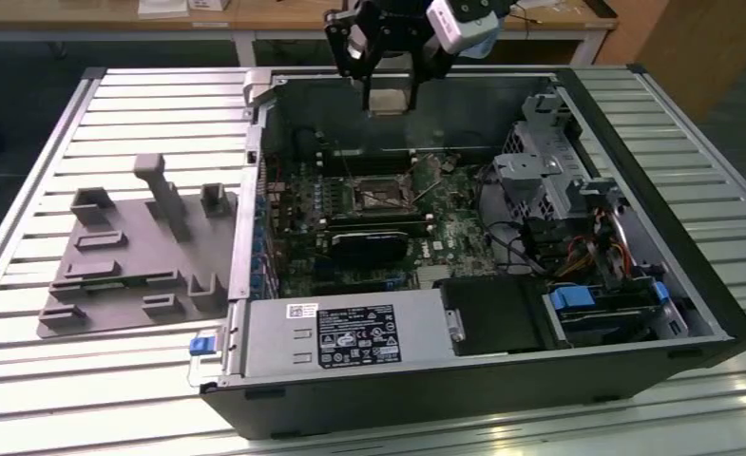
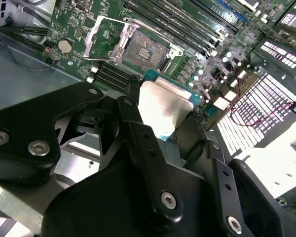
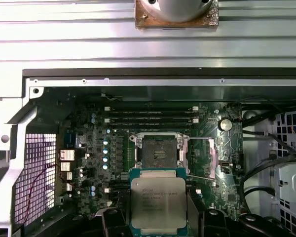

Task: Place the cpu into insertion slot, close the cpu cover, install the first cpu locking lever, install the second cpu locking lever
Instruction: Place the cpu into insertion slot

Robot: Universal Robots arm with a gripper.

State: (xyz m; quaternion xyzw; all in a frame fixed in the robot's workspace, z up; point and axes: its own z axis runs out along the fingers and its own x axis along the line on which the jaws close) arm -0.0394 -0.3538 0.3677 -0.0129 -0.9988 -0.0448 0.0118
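My gripper (image 1: 390, 93) hangs above the back of the open computer case, shut on the cpu (image 1: 390, 99), a flat square chip with a silver-grey top. In both wrist views the black fingers clamp the cpu (image 2: 163, 111) (image 3: 158, 201) by its opposite edges. The insertion slot (image 1: 373, 196) (image 2: 145, 52) (image 3: 158, 150) lies bare on the green motherboard, well below the chip, its dark centre showing. The cpu cover (image 2: 102, 35) (image 3: 201, 157), a thin silver frame, is swung open to one side of the slot.
The case walls (image 1: 261, 142) ring the motherboard. A black card (image 1: 375, 242) lies just in front of the slot, with a power supply (image 1: 334, 334) nearer and drive cages with cables (image 1: 563, 190) at the exterior view's right. A grey fixture (image 1: 144, 252) sits on the slatted table.
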